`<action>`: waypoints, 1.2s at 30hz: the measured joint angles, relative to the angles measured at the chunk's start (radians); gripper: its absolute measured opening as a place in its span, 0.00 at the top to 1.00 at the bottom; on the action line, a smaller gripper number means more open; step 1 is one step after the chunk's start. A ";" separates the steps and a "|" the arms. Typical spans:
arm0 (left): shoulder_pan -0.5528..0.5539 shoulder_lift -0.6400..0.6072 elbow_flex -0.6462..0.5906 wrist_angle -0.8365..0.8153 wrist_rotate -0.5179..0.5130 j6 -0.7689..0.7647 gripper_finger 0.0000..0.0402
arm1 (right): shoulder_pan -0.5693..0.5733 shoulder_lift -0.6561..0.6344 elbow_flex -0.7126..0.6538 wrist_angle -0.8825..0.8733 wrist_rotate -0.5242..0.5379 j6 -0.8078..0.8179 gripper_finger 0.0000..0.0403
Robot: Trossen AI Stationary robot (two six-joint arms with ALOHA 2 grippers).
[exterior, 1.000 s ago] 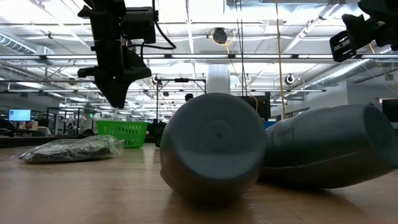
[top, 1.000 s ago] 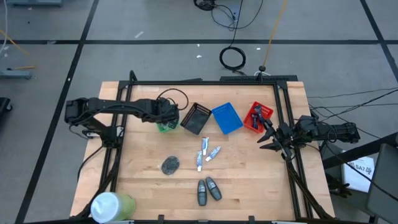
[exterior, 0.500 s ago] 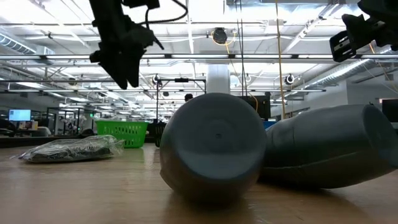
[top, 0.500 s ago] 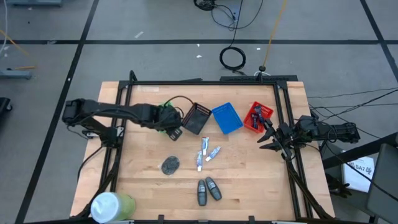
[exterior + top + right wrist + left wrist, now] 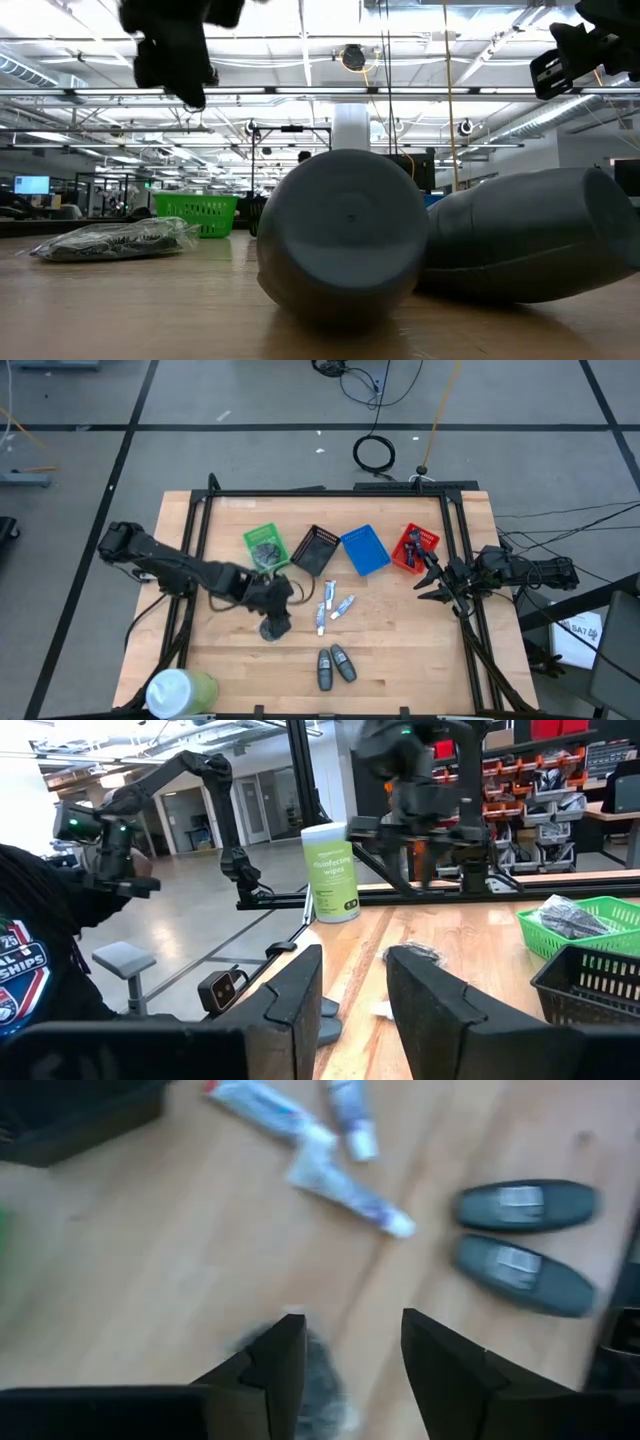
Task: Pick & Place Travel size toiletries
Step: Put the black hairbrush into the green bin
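Observation:
My left gripper is open and hangs well above one round dark grey bundle; in the left wrist view the bundle shows between the parted fingers, untouched. One more bundle lies in the green basket. White-silver tubes and two grey oval bottles lie on the wood. Dark blue-purple pieces sit in the red basket. My right gripper waits open at the table's right edge. In the low view the bottles fill the foreground and the bundle lies on the table at left.
A black basket and a blue basket stand between the green and red ones. A large white-and-green cylinder stands at the near left corner. A dark metal frame borders the table. A person's dark sleeve shows in the right wrist view.
My left gripper has moved from over the green basket toward the table's near edge and a little right, ending above the grey bundle on the wood. The green basket now shows uncovered. My right arm has kept still.

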 joint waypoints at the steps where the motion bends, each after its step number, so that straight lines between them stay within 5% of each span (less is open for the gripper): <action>1: -0.024 0.000 0.000 0.016 -0.001 -0.013 0.61 | 0.000 0.000 0.000 0.000 0.000 0.000 0.74; 11: -0.173 0.092 -0.002 -0.044 -0.152 -0.213 0.62 | 0.000 0.000 0.000 0.001 0.000 -0.004 0.74; 20: -0.141 0.293 -0.001 -0.043 0.053 -0.223 0.62 | 0.000 0.000 0.000 0.009 0.000 -0.004 0.74; 36: -0.103 0.331 -0.001 -0.046 0.025 -0.234 0.62 | 0.000 0.000 0.000 0.008 0.000 0.000 0.74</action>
